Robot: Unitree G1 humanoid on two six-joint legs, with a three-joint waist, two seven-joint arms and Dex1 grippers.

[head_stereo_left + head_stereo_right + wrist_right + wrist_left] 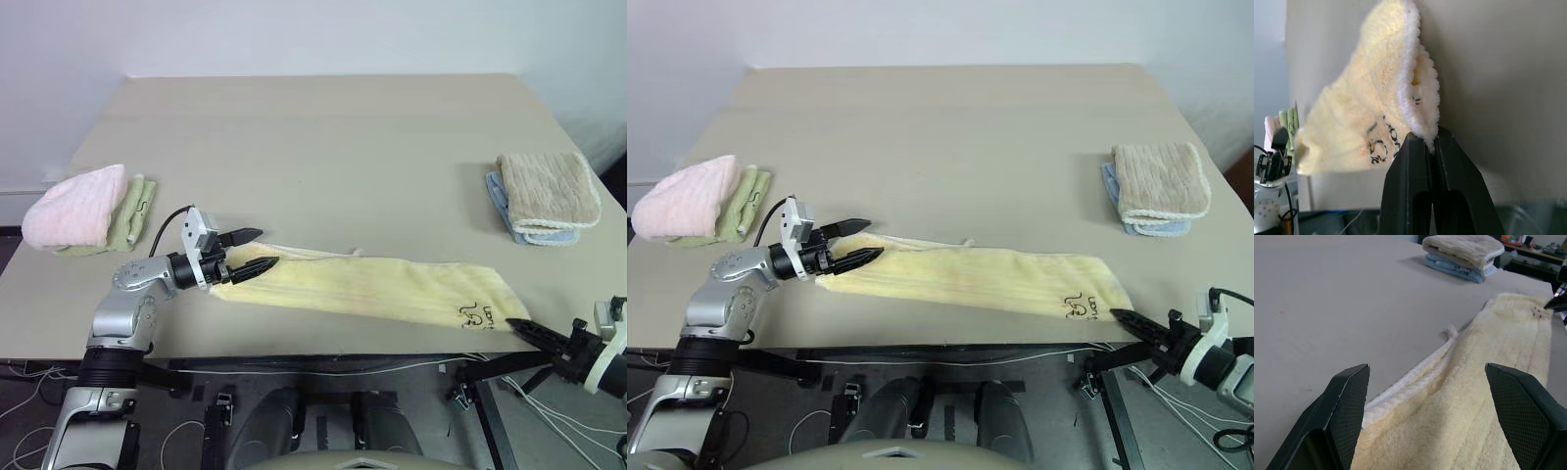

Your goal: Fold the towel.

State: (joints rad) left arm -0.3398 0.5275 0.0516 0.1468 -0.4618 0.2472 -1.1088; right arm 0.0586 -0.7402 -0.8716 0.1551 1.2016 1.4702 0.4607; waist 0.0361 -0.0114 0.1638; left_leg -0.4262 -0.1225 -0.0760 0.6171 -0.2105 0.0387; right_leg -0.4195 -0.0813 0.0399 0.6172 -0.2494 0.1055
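The towel (372, 286) is long, pale yellow terry cloth, stretched along the table's front edge, with a small dark logo (480, 315) near its right end. My left gripper (266, 248) is open at the towel's left end. In the left wrist view its two fingers (1347, 401) stand on either side of the cloth. My right gripper (1425, 139) is shut on the towel's right corner, just inside the table's front edge. The head views show the right gripper (513, 324) at that corner beside the logo.
A pink fluffy towel (76, 206) lies on a green cloth (134, 211) at the table's left edge. A beige ribbed folded towel (549, 191) sits on a blue one (500, 201) at the right. The tan table (323, 147) stretches away behind. Cables hang below its front edge.
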